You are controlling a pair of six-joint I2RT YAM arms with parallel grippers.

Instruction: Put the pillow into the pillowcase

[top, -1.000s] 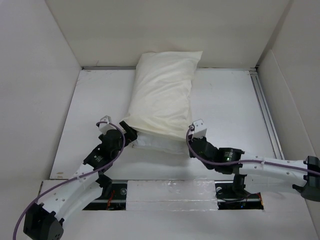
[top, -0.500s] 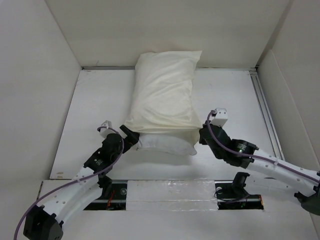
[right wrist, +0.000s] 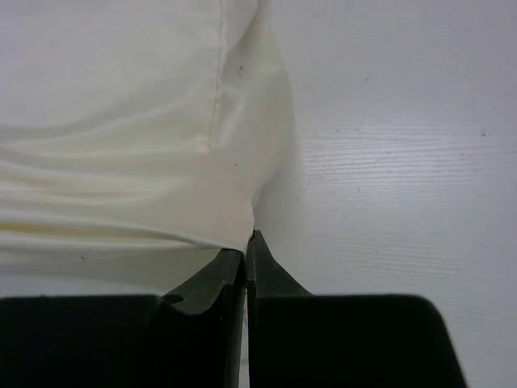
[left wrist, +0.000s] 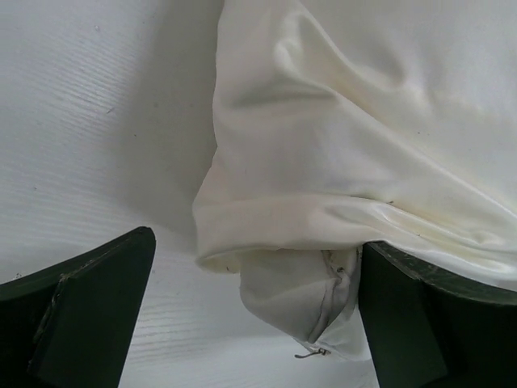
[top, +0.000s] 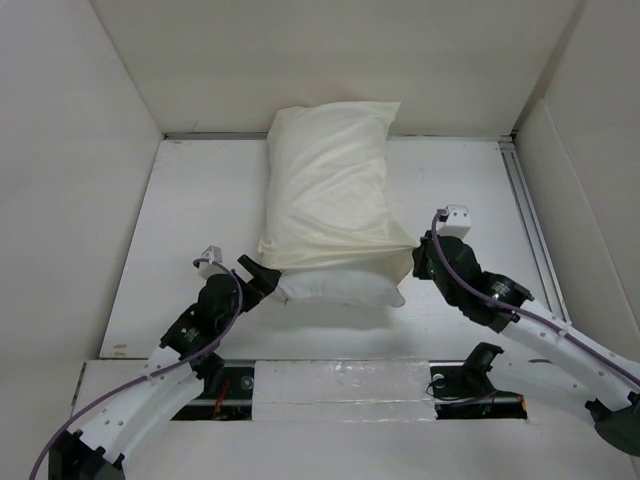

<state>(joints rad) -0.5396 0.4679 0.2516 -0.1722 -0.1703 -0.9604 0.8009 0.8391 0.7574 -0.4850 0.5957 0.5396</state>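
**Pillow mostly in the case, near end bare**

The left gripper (top: 258,276) sits at the pillow's near-left corner with its fingers (left wrist: 97,307) spread wide and holding nothing. In the left wrist view that corner lies between the two fingers. The right finger is close beside the corner, but I cannot tell whether it touches.

The pillow (top: 340,290) lies lengthwise on the table (top: 200,200), its far end up against the back wall (top: 330,60). The pillowcase (top: 325,190) covers most of the pillow, from the far end down to a rumpled open hem just short of the near end. A band of whiter fabric sticks out past that hem along the pillow's whole near edge. At the pillow's near-left corner the left wrist view shows a seam with a small zip pull (left wrist: 311,349) poking out below the cream hem. Near that corner the case is bunched and folded over itself.

The right gripper (top: 414,254) is at the pillow's near-right corner. Its fingers (right wrist: 218,279) are pressed together, pinching the corner of the pillowcase hem. The cloth is drawn out into a taut point between the pillow and the fingertips, with creases running from the pinch back across the pillow's right side.
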